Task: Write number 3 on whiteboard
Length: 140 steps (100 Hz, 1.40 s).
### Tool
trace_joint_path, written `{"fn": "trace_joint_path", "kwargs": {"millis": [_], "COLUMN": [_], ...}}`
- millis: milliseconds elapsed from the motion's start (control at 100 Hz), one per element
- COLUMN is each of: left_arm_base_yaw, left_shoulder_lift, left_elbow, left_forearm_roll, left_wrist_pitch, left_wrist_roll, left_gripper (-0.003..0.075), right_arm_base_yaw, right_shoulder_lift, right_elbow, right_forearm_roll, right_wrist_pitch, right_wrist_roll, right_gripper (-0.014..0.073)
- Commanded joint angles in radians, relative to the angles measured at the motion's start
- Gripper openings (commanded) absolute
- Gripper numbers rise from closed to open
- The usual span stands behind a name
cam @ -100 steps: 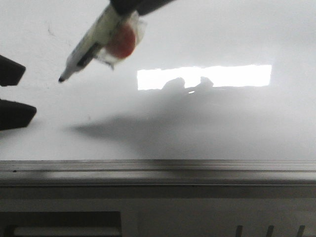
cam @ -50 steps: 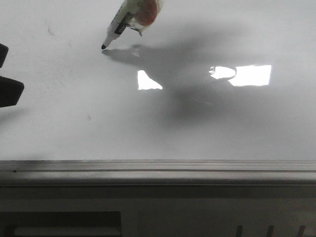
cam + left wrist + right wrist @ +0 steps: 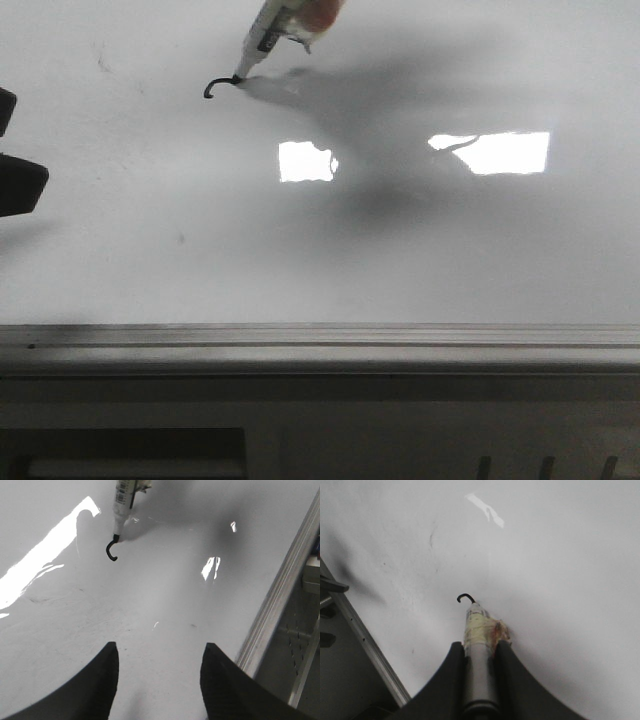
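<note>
The whiteboard [image 3: 420, 260] fills most of each view. Of the number 3, only a short dark hooked line [image 3: 214, 87] is drawn on it, also seen in the left wrist view [image 3: 112, 550] and the right wrist view [image 3: 465, 597]. A white marker [image 3: 268, 33] wrapped in tape with a red patch rests its tip at the end of that line. My right gripper [image 3: 480, 644] is shut on the marker [image 3: 479, 625]. My left gripper [image 3: 160, 647] hovers open and empty over the board, well short of the marker [image 3: 121, 500]. Its fingers [image 3: 22, 185] show at the front view's left edge.
A grey metal rail [image 3: 320, 345] runs along the board's near edge, also seen in the left wrist view [image 3: 277, 600]. Bright light reflections [image 3: 305, 160] [image 3: 500, 152] lie mid-board. Faint smudges [image 3: 103, 62] mark the far left. Grey frame parts [image 3: 307, 585] stand beyond the rail.
The marker went from hovering near the left gripper to farther back and right, touched the board and drew a short hook. The left gripper drew slightly leftward.
</note>
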Motion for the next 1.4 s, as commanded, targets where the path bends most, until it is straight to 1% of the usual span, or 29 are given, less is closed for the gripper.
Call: {"fn": "trace_joint_path", "kwargs": {"millis": [0,90,310,410,490,590,700,770,860,940,1040,1170,1230,1390], "left_arm_base_yaw": [0.002,0.002,0.002,0.002,0.002,0.002,0.002,0.002,0.002,0.002,0.002,0.000,-0.002,-0.059], "left_shoulder_lift": [-0.004,-0.004,-0.004,-0.004,-0.004,-0.004,-0.004,-0.004,-0.004,-0.004,-0.004,-0.004,0.002,0.063], "left_elbow": [-0.033,-0.033,-0.033,-0.033,-0.033,-0.033,-0.033,-0.033,-0.033,-0.033,-0.033,-0.033,-0.033,-0.033], "left_forearm_roll": [-0.013,-0.013,-0.013,-0.013,-0.013,-0.013,-0.013,-0.013,-0.013,-0.013,-0.013,-0.013,-0.016,-0.012], "left_wrist_pitch": [-0.061,-0.061,-0.061,-0.061,-0.061,-0.061,-0.061,-0.061,-0.063,-0.063,-0.068,-0.081,-0.109,-0.170], "left_wrist_roll": [-0.008,-0.008,-0.008,-0.008,-0.008,-0.008,-0.008,-0.008,-0.008,-0.008,-0.008,-0.008,-0.020,-0.022], "left_gripper": [0.0347,0.0347,0.0347,0.0347,0.0347,0.0347,0.0347,0.0347,0.0347,0.0347,0.0347,0.0347,0.0347,0.0347], "right_arm_base_yaw": [-0.013,-0.009,0.035,0.035,0.035,0.035,0.042,0.062,0.089,0.094,0.096,0.118,0.135,0.176], "right_shoulder_lift": [-0.023,-0.021,0.027,0.024,0.012,0.002,0.008,0.024,0.056,0.087,0.097,0.059,0.033,0.001], "right_elbow": [-0.025,-0.018,0.001,0.001,0.001,0.001,0.001,0.008,0.013,0.003,-0.010,-0.010,-0.010,-0.010], "right_forearm_roll": [-0.064,-0.050,-0.035,-0.035,-0.038,-0.038,0.004,0.018,0.018,0.018,0.020,0.020,0.020,0.032], "right_wrist_pitch": [0.038,0.084,0.058,0.050,0.071,0.135,0.190,0.166,0.091,0.039,0.011,0.018,0.025,0.044], "right_wrist_roll": [0.021,0.027,0.027,0.027,0.029,0.040,0.040,0.040,0.038,0.038,0.038,0.038,0.038,0.038], "right_gripper": [-0.0064,-0.0064,-0.0064,-0.0064,-0.0064,-0.0064,-0.0064,-0.0064,-0.0064,-0.0064,-0.0064,-0.0064,-0.0064,-0.0064]}}
